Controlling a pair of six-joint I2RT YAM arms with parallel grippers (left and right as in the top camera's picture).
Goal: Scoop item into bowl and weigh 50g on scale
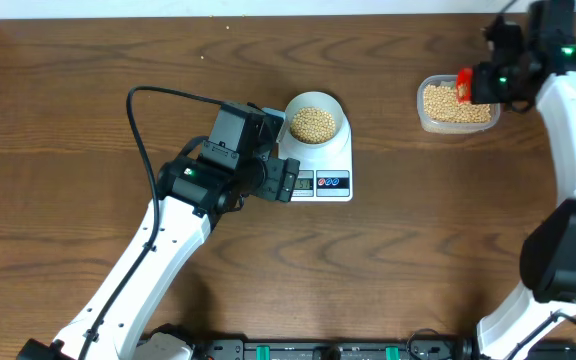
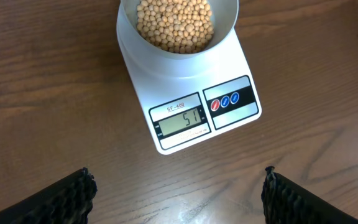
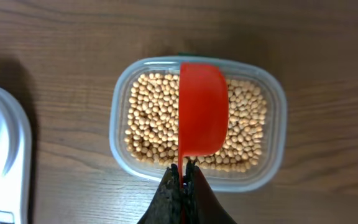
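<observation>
I have the bowl point(image 2: 225, 25) sitting on the back of the scale point(image 2: 166, 81), heaped with beans point(image 2: 174, 23). The display point(image 2: 180, 122) reads 51 as far as I can make out, a touch over target. I judge that any correction means lifting a few beans out.

My left gripper point(image 2: 176, 180) hovers at the left edge of the scale, fingers spread wide and holding nothing. It is the nearer arm, but it has no tool.

My right gripper point(image 3: 183, 177) is pressed shut, pinching the handle of the red scoop point(image 3: 202, 109). It is well to the right of the scale, above the tub point(image 3: 118, 134) of spare beans. The scoop is rolled onto its side, its long axis running from the jaws toward the back of the table. So the bowl lies off to the side of the scoop's tip, a long reach leftward.
</observation>
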